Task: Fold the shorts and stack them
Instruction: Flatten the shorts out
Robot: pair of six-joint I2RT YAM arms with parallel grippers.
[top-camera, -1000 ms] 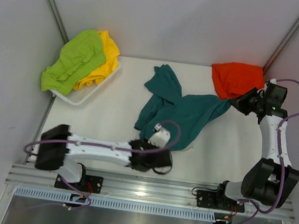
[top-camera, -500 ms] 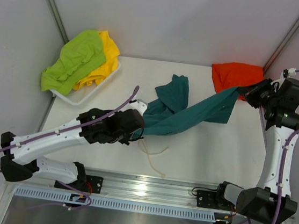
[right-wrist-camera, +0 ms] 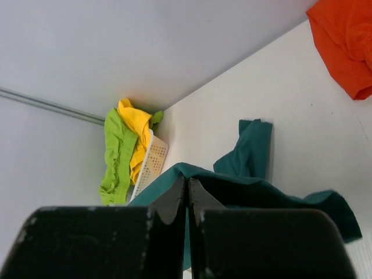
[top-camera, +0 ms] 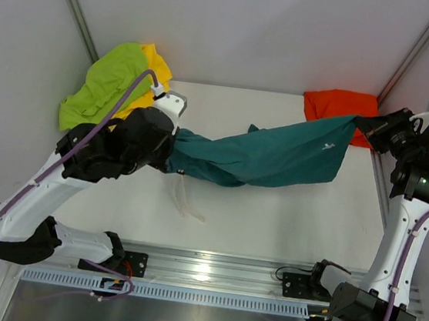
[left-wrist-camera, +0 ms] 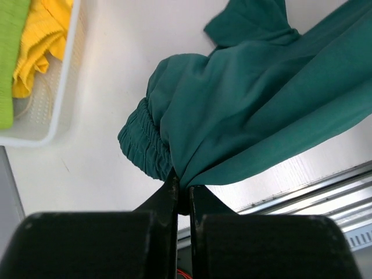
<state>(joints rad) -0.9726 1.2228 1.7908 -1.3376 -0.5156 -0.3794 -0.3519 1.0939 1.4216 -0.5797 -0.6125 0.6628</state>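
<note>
Lime green shorts (top-camera: pixel 102 90) and yellow shorts (top-camera: pixel 158 73) heaped in a white basket (left-wrist-camera: pixel 58 93), left gripper (left-wrist-camera: pixel 183 185) pinched tight on teal shorts (top-camera: pixel 277 152), stretched across to right gripper (right-wrist-camera: pixel 186 187) clamping the other end, orange shorts (top-camera: pixel 331 105) at far right.

White table (top-camera: pixel 270 213) with orange shorts (top-camera: pixel 335 108), basket (left-wrist-camera: pixel 35 116)

Matt teal cloth shorts (top-camera: pixel 277 156), perforated white plastic basket (left-wrist-camera: pixel 40 116), smooth matt white table (top-camera: pixel 285 223)

This is a robotics lab test cell: plain white panel walls (top-camera: pixel 253 25) enclose a white table (top-camera: pixel 285 223), and two cabled robot arms (top-camera: pixel 402 228) are bolted to an aluminium rail (top-camera: pixel 218 268).
</note>
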